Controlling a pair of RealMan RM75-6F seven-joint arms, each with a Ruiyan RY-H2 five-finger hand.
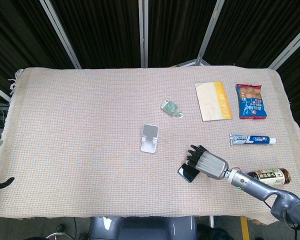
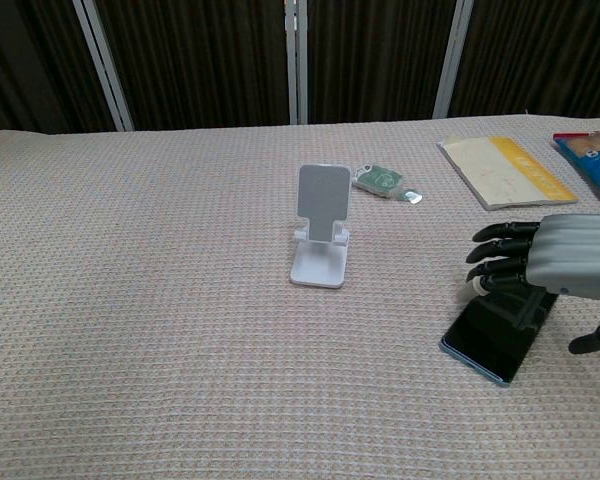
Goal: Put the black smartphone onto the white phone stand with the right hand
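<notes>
The black smartphone (image 1: 187, 173) lies flat on the woven cloth, right of and nearer than the white phone stand (image 1: 150, 138). My right hand (image 1: 205, 161) hangs over the phone's far end, fingers spread and pointing left, holding nothing. In the chest view the right hand (image 2: 532, 264) covers the upper part of the smartphone (image 2: 488, 342), with its thumb hanging down to the right. The stand (image 2: 320, 240) is upright and bare, well left of the hand. Only a dark tip of my left hand (image 1: 1, 184) shows at the table's lower left edge.
A green tag (image 1: 170, 107) lies behind the stand. A yellow-edged booklet (image 1: 213, 101) and a snack bag (image 1: 251, 101) sit at the back right. A toothpaste tube (image 1: 252, 139) and a brown bottle (image 1: 271, 175) lie close to my right forearm.
</notes>
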